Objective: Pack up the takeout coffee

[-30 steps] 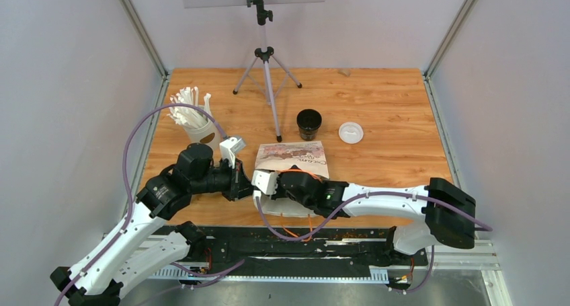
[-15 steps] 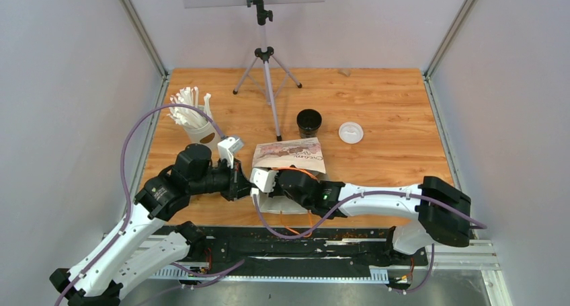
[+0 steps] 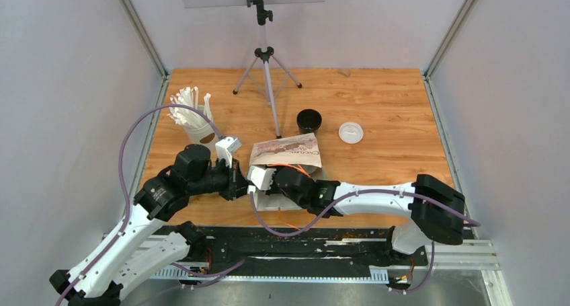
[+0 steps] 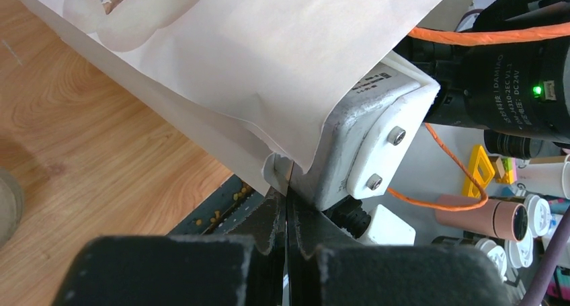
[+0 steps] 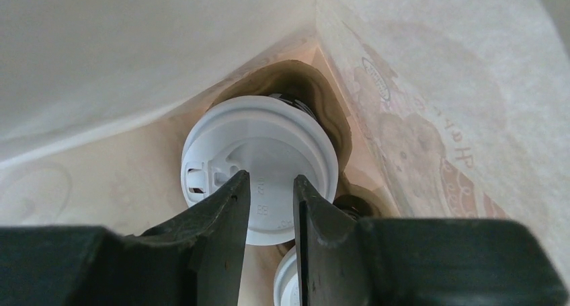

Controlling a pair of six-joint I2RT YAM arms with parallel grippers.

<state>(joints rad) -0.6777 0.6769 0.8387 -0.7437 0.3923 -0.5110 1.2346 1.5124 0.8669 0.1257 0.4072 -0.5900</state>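
My left claw (image 4: 288, 192) stays clenched on the paper bag (image 3: 286, 150) while my right claw (image 5: 269, 185) (parted, grasping nothing) has nudged it leftward, the lidded coffee cup (image 5: 259, 141) seated inside the bag, likely packed.

Bright, even light, soft shadows on the tabletop (image 3: 390, 158); inside the paper bag (image 5: 437, 84) dimmer, warm; near fingers (image 5: 215, 212) blurred.

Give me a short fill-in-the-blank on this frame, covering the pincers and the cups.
The left pincer is shut on the edge of the paper ___.
The right pincer points at a bagged cup with a ___ lid.
The open cup beside the loose lid on the table is ___.
Missing: bag; white; black.
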